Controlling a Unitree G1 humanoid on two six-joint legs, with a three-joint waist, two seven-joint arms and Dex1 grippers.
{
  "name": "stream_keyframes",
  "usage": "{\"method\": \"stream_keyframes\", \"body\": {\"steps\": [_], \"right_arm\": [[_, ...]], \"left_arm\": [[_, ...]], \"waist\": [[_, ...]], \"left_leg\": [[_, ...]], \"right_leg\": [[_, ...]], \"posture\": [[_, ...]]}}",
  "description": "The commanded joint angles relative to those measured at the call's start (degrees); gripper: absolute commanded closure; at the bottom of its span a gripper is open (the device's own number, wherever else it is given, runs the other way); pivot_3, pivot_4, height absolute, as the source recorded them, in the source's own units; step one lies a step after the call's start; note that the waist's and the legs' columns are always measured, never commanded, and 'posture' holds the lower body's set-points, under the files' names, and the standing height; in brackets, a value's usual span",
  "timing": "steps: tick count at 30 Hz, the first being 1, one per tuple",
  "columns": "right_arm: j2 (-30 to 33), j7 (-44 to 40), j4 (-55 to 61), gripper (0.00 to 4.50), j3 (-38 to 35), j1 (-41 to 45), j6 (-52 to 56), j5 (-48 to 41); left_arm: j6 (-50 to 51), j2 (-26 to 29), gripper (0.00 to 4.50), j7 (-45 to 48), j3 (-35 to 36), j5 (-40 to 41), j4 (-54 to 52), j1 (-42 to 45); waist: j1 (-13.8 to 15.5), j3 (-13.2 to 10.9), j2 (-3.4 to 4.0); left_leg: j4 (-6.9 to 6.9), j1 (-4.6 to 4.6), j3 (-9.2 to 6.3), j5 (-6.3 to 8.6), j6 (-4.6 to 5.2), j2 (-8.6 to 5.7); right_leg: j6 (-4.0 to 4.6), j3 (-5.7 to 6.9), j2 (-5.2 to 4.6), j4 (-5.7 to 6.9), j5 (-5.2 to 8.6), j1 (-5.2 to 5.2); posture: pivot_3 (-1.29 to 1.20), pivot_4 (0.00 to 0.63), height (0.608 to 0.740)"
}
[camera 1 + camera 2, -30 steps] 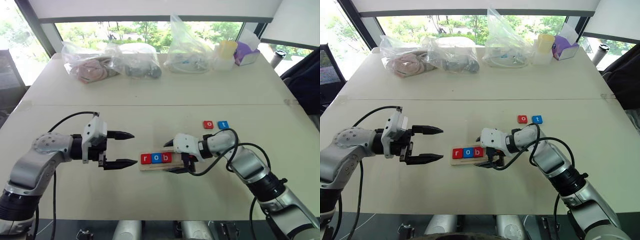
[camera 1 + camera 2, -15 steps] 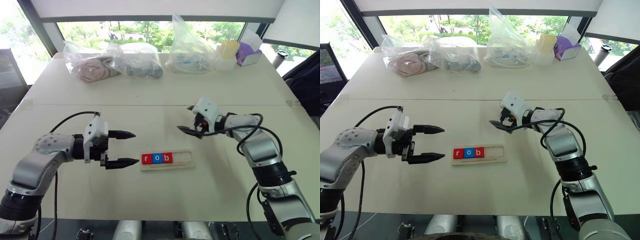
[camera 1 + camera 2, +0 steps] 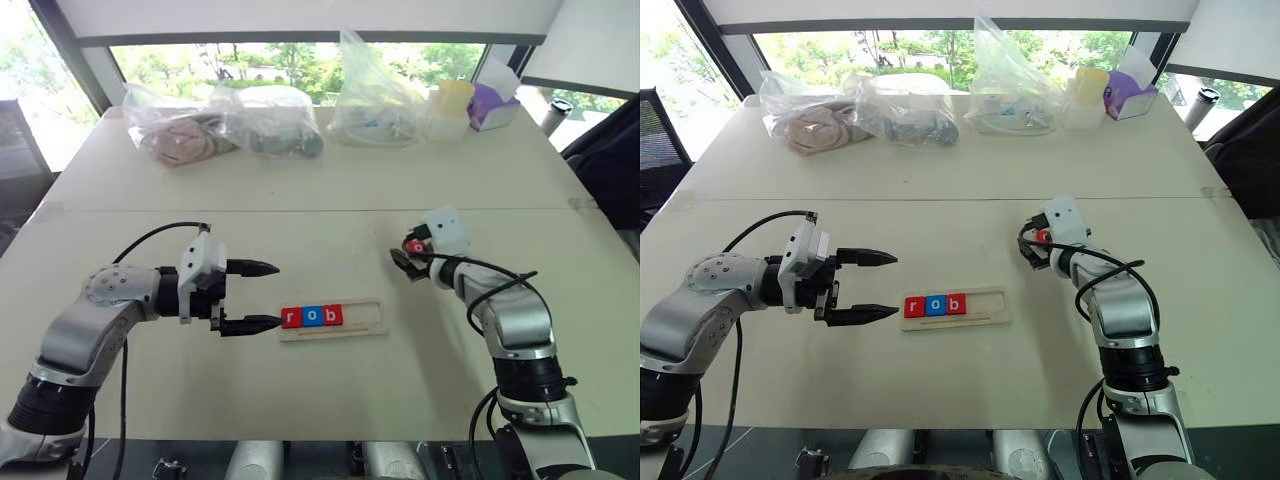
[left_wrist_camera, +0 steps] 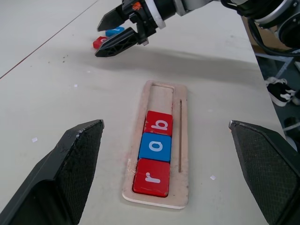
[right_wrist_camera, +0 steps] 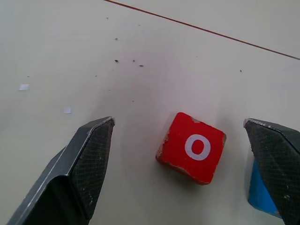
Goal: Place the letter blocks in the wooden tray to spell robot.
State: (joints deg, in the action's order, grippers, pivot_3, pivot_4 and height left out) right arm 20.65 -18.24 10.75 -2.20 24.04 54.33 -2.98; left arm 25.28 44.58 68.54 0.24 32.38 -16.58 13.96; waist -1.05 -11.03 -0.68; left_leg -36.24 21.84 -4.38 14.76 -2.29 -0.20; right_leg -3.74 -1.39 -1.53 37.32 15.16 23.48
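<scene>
R hand (image 5: 185,154) spread wide over red o block (image 5: 192,147).

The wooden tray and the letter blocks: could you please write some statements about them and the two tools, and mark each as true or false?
1. The wooden tray holds three blocks that read r, o, b. True.
2. The red o block already lies in the tray. False: it lies on the table, between the open fingers of the right tool.
3. The left tool grips the tray. False: it is open and empty, beside the tray's r end.
4. The tray's two slots past the b are empty. True.
5. A blue block lies beside the red o block. True.
</scene>
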Motion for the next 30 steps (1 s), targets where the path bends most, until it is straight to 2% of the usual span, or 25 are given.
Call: {"method": "stream_keyframes", "body": {"steps": [1, 7, 14, 16, 18, 22, 27, 30], "right_arm": [[-0.92, 1.56, 1.76, 0.02, -1.95, 0.80, 0.01, -0.92], [-3.56, 3.81, 1.70, 0.02, -4.24, 1.34, 3.63, -3.02], [-4.94, 5.03, 1.48, 0.02, -3.45, 1.47, 4.34, -3.88], [-5.63, 5.27, 0.94, 0.53, -3.22, 1.92, 4.54, -4.07], [-6.32, 5.71, 0.55, 1.33, -3.11, 2.38, 5.04, -4.26], [-6.49, 6.11, 1.07, 3.28, -2.96, 2.13, 6.18, -4.70], [-5.67, 6.62, 5.44, 3.31, -3.32, 0.33, 9.15, -5.37], [-5.40, 6.91, 13.71, 3.31, -5.07, -2.92, 15.37, -6.76]], "left_arm": [[-1.22, -0.32, 0.00, -0.13, 0.29, -0.15, -0.92, 0.39], [-1.33, -0.86, 0.00, -0.45, 0.26, -0.55, -0.85, 0.66], [-1.33, -1.49, 0.00, -0.80, 0.13, -1.05, -0.70, 0.94], [-1.26, -1.58, 0.00, -1.00, 0.13, -1.13, -0.77, 0.96], [-1.23, -1.60, 0.00, -1.17, 0.18, -1.21, -0.78, 0.94], [-1.09, -1.78, 0.00, -1.71, 0.36, -1.34, -1.00, 0.84], [-1.17, -1.84, 0.00, -1.86, 0.39, -1.52, -1.12, 0.54], [-1.44, -1.95, 0.00, -1.75, 0.34, -1.78, -0.84, 0.60]], "waist": [[-0.01, 0.00, 0.00], [-0.07, 0.00, 0.00], [-0.06, 0.00, 0.00], [-0.06, 0.00, 0.00], [-0.07, 0.00, 0.00], [-0.08, 0.00, 0.00], [-0.07, 0.00, 0.00], [0.11, 0.00, 0.00]], "left_leg": [[0.00, 0.00, 0.00, 0.00, 0.00, 0.00], [0.01, -0.01, 0.00, 0.00, 0.00, 0.01], [0.00, -0.01, 0.00, 0.00, 0.00, 0.01], [0.00, -0.01, 0.00, 0.00, 0.00, 0.01], [0.00, -0.01, -0.01, 0.00, 0.00, 0.01], [0.01, -0.01, -0.01, 0.00, 0.00, 0.01], [0.01, -0.01, -0.01, 0.00, 0.00, 0.01], [0.03, 0.02, -0.04, 0.00, 0.00, 0.01]], "right_leg": [[0.00, 0.00, 0.00, 0.00, 0.00, 0.00], [0.00, 0.00, 0.02, 0.01, 0.00, 0.00], [0.00, 0.00, 0.01, 0.01, 0.00, 0.00], [0.00, 0.00, 0.01, 0.01, 0.00, 0.00], [0.00, 0.00, 0.01, 0.01, 0.00, 0.00], [0.00, 0.00, 0.01, 0.01, 0.00, 0.00], [0.00, 0.00, 0.01, 0.01, 0.00, 0.00], [-0.01, 0.01, 0.01, 0.00, 0.01, 0.01]], "posture": [[0.00, 0.150, 0.740], [0.00, 0.150, 0.740], [0.00, 0.150, 0.740], [0.00, 0.150, 0.740], [0.00, 0.150, 0.740], [0.00, 0.150, 0.740], [0.00, 0.150, 0.740], [0.00, 0.150, 0.740]]}}
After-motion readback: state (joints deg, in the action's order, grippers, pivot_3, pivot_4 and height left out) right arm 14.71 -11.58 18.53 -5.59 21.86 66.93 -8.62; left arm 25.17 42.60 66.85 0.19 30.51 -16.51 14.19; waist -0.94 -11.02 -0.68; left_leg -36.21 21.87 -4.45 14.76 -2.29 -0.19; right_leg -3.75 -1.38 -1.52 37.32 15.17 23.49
